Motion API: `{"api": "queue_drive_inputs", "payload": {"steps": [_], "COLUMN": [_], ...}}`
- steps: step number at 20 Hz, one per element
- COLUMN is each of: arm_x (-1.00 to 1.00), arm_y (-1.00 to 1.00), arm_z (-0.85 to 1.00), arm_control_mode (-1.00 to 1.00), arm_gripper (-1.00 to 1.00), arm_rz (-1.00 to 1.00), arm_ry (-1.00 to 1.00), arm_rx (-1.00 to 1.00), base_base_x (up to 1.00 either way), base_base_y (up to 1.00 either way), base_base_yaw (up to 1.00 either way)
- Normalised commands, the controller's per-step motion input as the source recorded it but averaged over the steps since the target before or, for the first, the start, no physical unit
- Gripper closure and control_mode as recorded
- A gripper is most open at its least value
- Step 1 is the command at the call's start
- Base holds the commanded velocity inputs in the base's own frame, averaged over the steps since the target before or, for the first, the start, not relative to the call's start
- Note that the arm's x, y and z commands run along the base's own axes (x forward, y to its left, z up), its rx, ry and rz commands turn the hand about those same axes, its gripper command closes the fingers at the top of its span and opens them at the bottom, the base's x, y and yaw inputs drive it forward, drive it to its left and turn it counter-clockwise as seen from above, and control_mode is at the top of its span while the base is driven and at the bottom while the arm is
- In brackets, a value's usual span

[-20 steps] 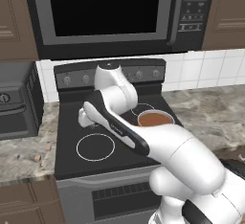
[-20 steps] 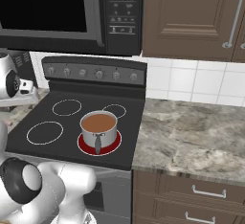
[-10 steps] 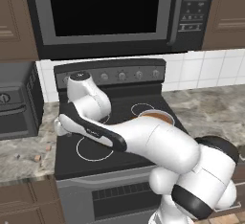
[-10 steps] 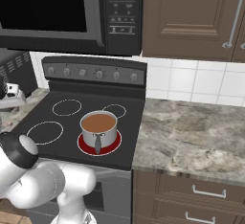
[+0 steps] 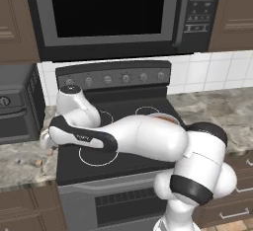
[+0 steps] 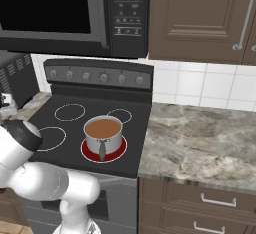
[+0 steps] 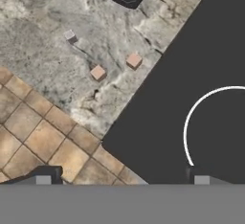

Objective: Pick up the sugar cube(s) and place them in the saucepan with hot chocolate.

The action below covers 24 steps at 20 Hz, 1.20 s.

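Hand view: three sugar cubes (image 7: 98, 72) (image 7: 134, 61) lie close together on the mottled stone counter (image 7: 57, 31), just beside the black stovetop (image 7: 191, 50). The gripper (image 7: 122, 177) hangs above the stove's edge, jaws spread wide and empty. Right base view: the saucepan with hot chocolate (image 6: 103, 134) sits on the red front burner (image 6: 115, 153).

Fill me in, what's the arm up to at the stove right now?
The arm reaches left over the stove toward the counter, fingers open and holding nothing. Three sugar cubes lie loose on the stone counter beside the cooktop edge, untouched. The saucepan of hot chocolate sits on the glowing red front burner, handle pointing forward. No cube is in the pan yet.
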Motion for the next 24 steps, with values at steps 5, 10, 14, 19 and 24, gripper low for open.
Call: {"api": "queue_drive_inputs", "payload": {"steps": [5, 10, 14, 19, 24], "arm_x": [-0.07, -0.05, 0.02, 0.12, 0.0], "arm_y": [0.36, 0.35, 0.34, 0.25, 0.0], "arm_z": [-0.08, -0.07, -0.35, -0.37, -0.11], "arm_control_mode": [-1.0, -1.0, -1.0, -1.0, -1.0], "arm_gripper": [-1.0, -1.0, -1.0, -1.0, -1.0], "arm_rz": [0.2, 0.2, 0.17, 0.04, 0.0], "arm_ry": [0.0, 0.0, 0.0, 0.0, -0.03], "arm_rx": [0.08, 0.0, 0.0, 0.0, -0.03], "base_base_x": [0.0, 0.0, 0.0, 0.0, 0.0], "base_base_y": [0.0, 0.0, 0.0, 0.0, 0.0], "base_base_yaw": [0.0, 0.0, 0.0, 0.0, 0.0]}}
